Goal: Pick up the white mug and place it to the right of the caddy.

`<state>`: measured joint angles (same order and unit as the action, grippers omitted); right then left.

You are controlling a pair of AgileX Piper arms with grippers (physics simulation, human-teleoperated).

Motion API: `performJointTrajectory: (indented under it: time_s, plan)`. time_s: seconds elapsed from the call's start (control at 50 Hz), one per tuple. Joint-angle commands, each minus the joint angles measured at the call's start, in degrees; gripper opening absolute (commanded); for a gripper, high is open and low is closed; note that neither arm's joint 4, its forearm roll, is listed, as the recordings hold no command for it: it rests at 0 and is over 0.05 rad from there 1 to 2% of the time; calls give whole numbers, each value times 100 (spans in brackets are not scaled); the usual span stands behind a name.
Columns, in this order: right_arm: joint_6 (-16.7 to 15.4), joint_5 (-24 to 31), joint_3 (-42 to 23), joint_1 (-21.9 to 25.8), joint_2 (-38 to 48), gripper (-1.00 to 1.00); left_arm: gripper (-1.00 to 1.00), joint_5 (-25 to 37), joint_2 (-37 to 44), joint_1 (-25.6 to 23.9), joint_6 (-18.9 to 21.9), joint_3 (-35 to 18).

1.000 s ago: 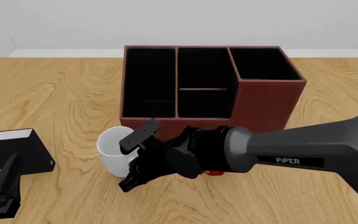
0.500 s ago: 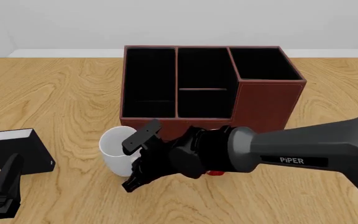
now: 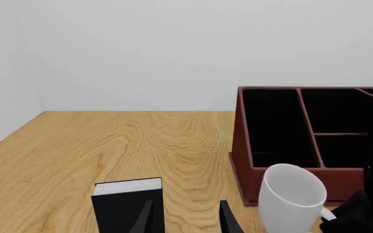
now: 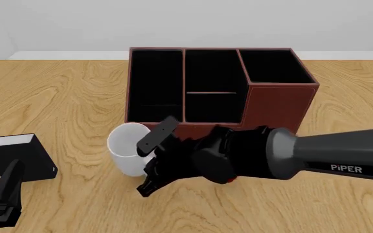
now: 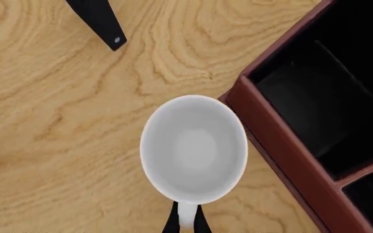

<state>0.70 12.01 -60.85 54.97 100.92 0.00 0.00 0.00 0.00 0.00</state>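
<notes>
Now right hand point(image 5: 183, 221) pinches handle of white mug point(image 4: 127, 148): plain, glossy, tilted, empty.

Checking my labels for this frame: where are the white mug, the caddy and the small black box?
white mug point(image 5: 193, 148), right wrist view, inner bottom of the cup.
caddy point(image 4: 274, 109), front view, red-brown front wall at its right end.
black box point(image 3: 125, 211), left wrist view, black front face.
</notes>
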Motion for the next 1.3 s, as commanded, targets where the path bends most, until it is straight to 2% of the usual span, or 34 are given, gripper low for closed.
performJointTrajectory:
  time_s: [0.02,0.54,1.3]
  plan:
    - [-50,-53,207,-53,-414,-100,100,0,0,0,0,0]
    - [-141,21,874,-378,-1913,-100,100,0,0,0,0,0]
    - [-206,96,1627,-855,-3488,-100,100,0,0,0,0,0]
